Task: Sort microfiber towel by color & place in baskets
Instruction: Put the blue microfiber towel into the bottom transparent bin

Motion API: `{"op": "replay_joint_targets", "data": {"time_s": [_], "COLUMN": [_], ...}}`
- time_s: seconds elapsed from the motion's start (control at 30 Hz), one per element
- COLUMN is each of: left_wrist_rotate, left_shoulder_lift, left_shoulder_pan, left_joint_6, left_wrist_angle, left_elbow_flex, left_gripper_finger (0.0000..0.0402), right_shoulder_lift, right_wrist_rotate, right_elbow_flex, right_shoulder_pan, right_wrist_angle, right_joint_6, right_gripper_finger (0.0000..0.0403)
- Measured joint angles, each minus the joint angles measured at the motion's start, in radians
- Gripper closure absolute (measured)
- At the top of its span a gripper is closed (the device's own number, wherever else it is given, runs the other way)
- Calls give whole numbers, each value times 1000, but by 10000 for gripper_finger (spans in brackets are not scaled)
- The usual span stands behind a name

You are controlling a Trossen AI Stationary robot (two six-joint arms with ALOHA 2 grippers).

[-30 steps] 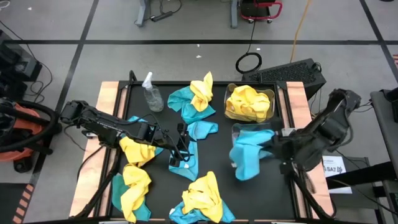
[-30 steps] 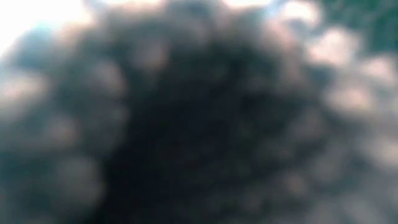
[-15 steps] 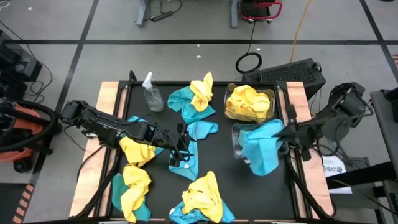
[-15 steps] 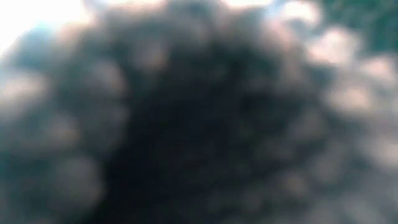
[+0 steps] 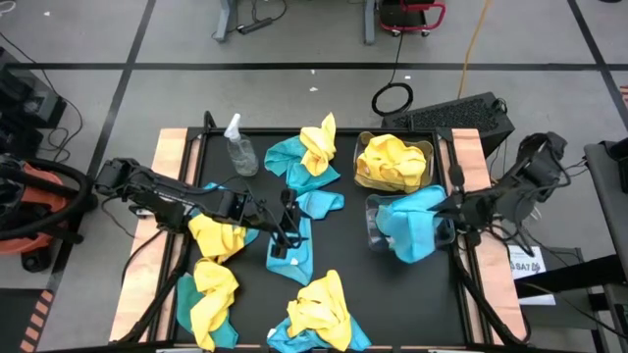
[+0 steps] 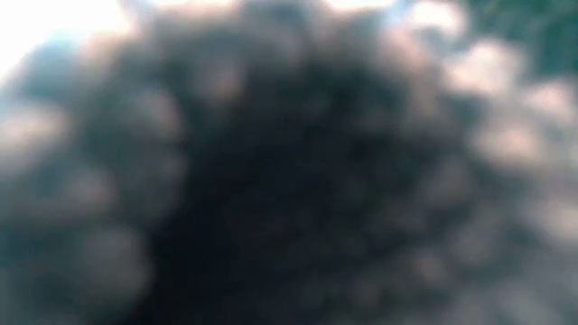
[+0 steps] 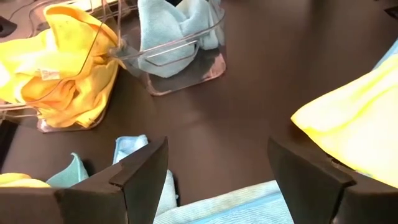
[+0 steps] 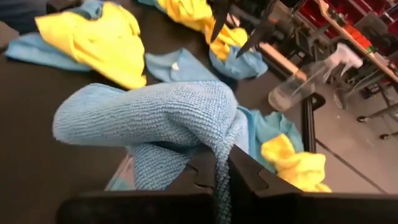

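Contents of the dark surface [image 5: 392, 294], from left to right.

- Left edge: two heaps of mixed yellow and teal cloths, one [image 5: 218, 238] beside the left arm, one [image 5: 206, 294] nearer the front corner.
- Left gripper [image 5: 286, 233]: well above the middle of the surface, jaws apart and holding nothing. A flat teal cloth [image 5: 293, 257] lies directly under and just ahead of it; its long axis runs front to back, in line with the jaws' reach. This arm is the nearer to every loose cloth.
- Back, left of centre: clear spray bottle [image 5: 238, 147], upright, not part of the sort.
- Back centre: teal cloth with a yellow one on top [image 5: 312, 155].
- Front centre: another yellow-on-teal heap [image 5: 320, 312].
- Right, back: clear basket [image 5: 361, 147] holding yellow cloths [image 5: 392, 163].
- Right, front: second clear basket [image 5: 372, 218], touching the first.
- Right gripper [image 8: 219, 177]: at the outer side of that second basket, jaws clamped on a teal towel [image 5: 415, 224]. The towel drapes over the basket's opening, partly in and hanging past the front rim. It looks ready to let go.
- Low view: blocked, shows nothing usable.
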Motion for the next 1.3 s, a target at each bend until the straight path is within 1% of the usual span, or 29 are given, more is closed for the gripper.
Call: {"op": "replay_joint_targets", "data": {"time_s": [0.2,0.4,0.57,0.67,0.83,1.0,1.1,1.2,1.3], "left_wrist_rotate": [0,0,0,-1,-1,-1,-22,-63,-55], "left_shoulder_lift": [0,0,0,0,0,0,21,81,175], "left_shoulder_pan": [3,2,4,8,8,8,8,11,28], "left_joint_6": [-2,-1,-1,-2,-7,-1,-1,27,59], "left_wrist_angle": [6,24,27,27,46,142,271,407,510], "left_elbow_flex": [0,0,0,0,0,0,0,1,37], "left_gripper_finger": [121,121,121,121,121,121,121,121,121], "right_shoulder_lift": [-107,-161,-152,-145,-109,-81,-73,-74,-74], "right_wrist_rotate": [41,45,39,18,14,17,18,18,17], "right_elbow_flex": [-139,-240,-251,-251,-251,-251,-251,-250,-250], "right_shoulder_pan": [0,0,0,0,0,-6,-22,-34,-46], "right_wrist_angle": [-28,6,19,19,20,22,41,77,95], "right_joint_6": [87,100,98,91,89,89,76,56,44], "right_gripper_finger": [400,401,401,401,401,401,401,401,401]}}
